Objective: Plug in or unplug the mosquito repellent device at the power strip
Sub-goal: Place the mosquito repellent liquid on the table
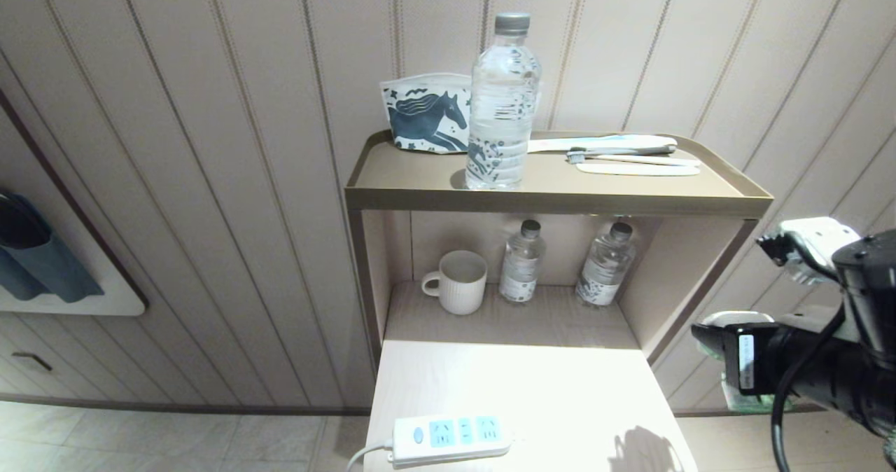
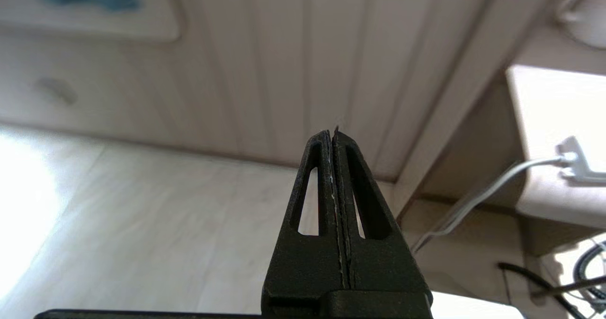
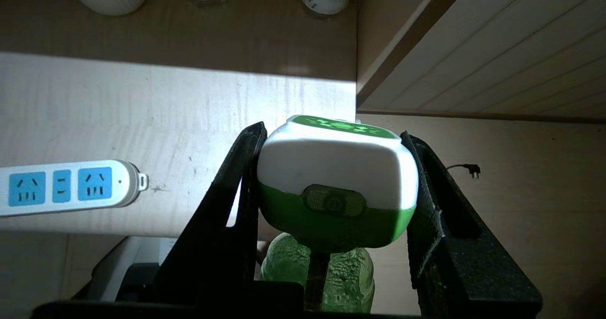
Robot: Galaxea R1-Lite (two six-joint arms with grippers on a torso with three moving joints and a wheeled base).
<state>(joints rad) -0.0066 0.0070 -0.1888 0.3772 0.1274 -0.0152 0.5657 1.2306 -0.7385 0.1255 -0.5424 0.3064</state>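
1. The mosquito repellent device (image 3: pixel 337 177) sits clamped between the fingers of my right gripper (image 3: pixel 331 205); its white-and-green top is pinched on both sides and its green bottle (image 3: pixel 317 276) hangs beneath; I hold it in the air off the right edge of the bedside table (image 1: pixel 532 388).
2. The power strip (image 1: pixel 451 438) lies flat at the table's near edge, well to the left of the device; no plug sits in its blue sockets; its white cord (image 2: pixel 478 198) trails off the left side.
3. My left gripper (image 2: pixel 334 139) hangs over the floor left of the table, fingers pressed together on nothing.
4. Farther back, a mug (image 1: pixel 458 281) and two small water bottles (image 1: pixel 521 262) stand in the open shelf.
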